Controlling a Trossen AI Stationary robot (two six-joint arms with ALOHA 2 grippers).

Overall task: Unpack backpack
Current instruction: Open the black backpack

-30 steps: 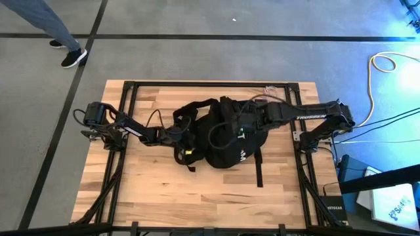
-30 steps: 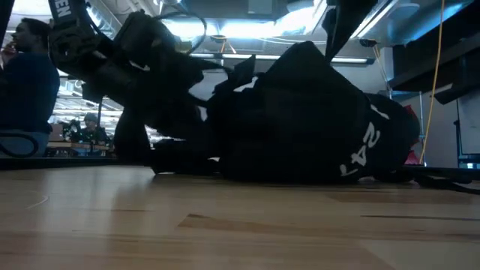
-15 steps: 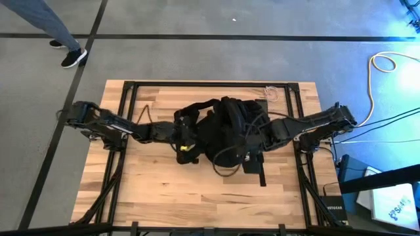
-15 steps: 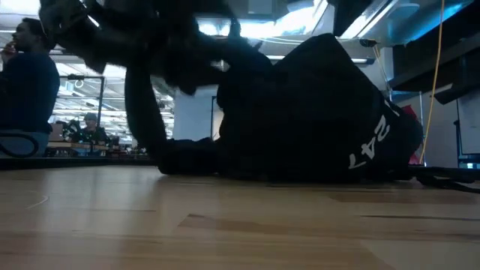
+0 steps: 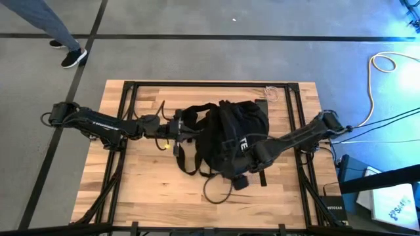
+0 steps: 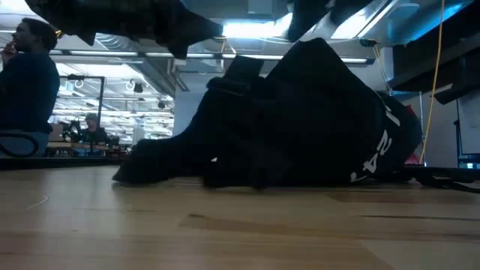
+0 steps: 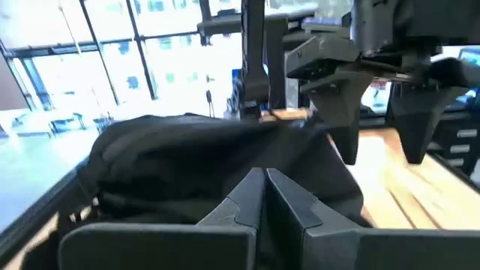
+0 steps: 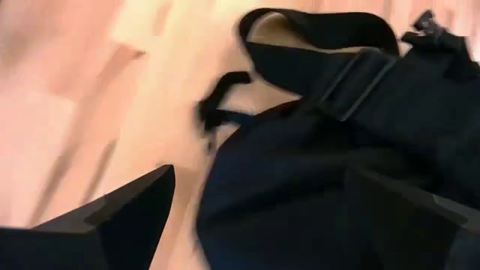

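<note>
Black fingers of the left claw (image 7: pixel 264 196) are pressing together with nothing visibly caught between them, sitting just beside the backpack's (image 5: pixel 230 134) strap side; judging by that pose, it is held nearly still in the air, clear of the bag. Opposite it, the right claw (image 8: pixel 259 217) is standing spread wide, its two fingers framing black cloth and a webbing strap, which suggests it is lining up to take hold of the near edge of the bag rather than gripping yet. Between the two arms the backpack is lying slumped on its side near the middle of the wooden counter (image 5: pixel 144 190), straps trailing toward the left arm and white lettering showing on the body. Nothing unpacked is showing on the counter, so the unpacking looks barely begun. A person (image 6: pixel 26 82) is sitting in the room beyond.
</note>
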